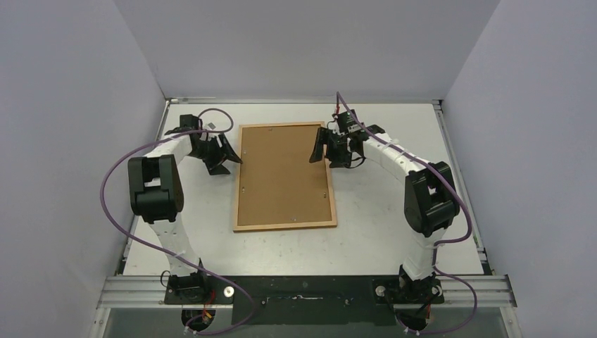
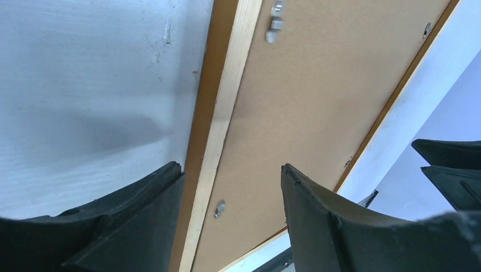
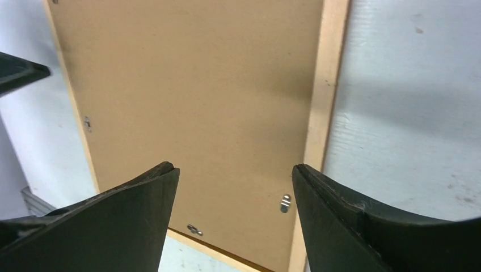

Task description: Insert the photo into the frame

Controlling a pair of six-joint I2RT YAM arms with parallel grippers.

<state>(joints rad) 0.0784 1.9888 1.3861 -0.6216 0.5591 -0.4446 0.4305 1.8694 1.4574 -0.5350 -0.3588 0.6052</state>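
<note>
The thin orange-brown wooden frame lay back-up mid-bench, a brown fibreboard backing panel seated inside it. The left gripper and right gripper hung open and empty at its far left and right edges. The photo was nowhere visible, so I could not tell whether it lay beneath the panel or remained to be inserted.

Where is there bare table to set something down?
Widest: table between the near edge of the frame and the arm bases. Narrower strip right of the frame. Crowded at its far corners, where left gripper and right gripper hover open.
</note>
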